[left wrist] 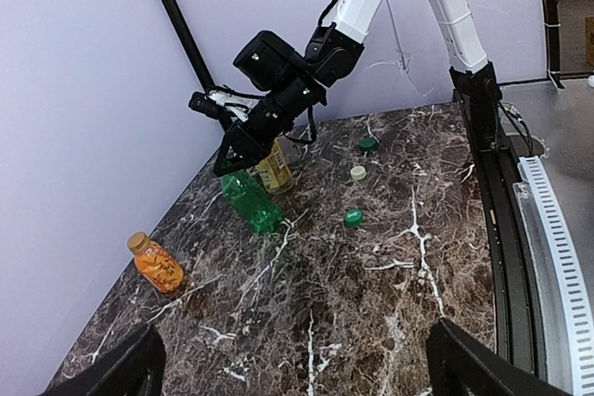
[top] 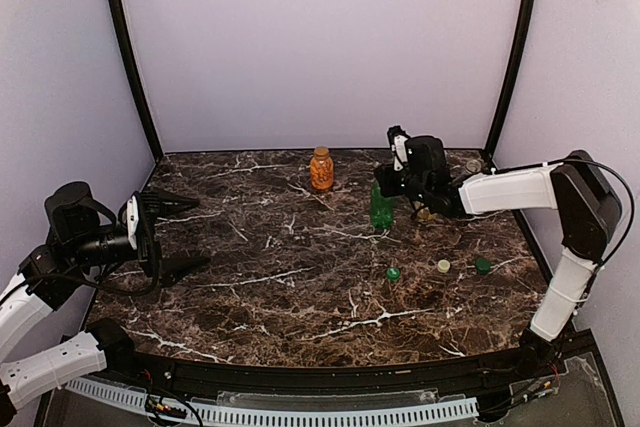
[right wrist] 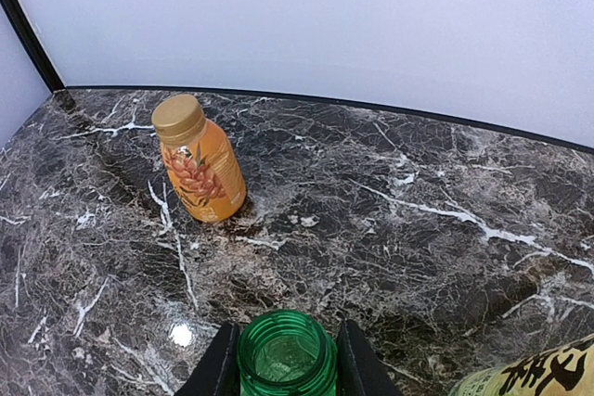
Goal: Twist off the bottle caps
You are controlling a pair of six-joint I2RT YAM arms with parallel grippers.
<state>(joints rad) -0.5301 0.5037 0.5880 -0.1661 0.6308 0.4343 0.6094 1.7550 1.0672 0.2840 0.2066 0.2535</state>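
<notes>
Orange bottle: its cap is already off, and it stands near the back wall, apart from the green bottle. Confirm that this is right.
Not quite. The orange bottle still has its gold cap on, as the right wrist view shows. The rest holds: it stands near the back wall, apart from the green bottle.

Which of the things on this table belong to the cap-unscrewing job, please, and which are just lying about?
Job: orange bottle, cap on; green bottle, open; yellow bottle.
Lying about: green cap, cream cap, dark green cap, all loose.
</notes>
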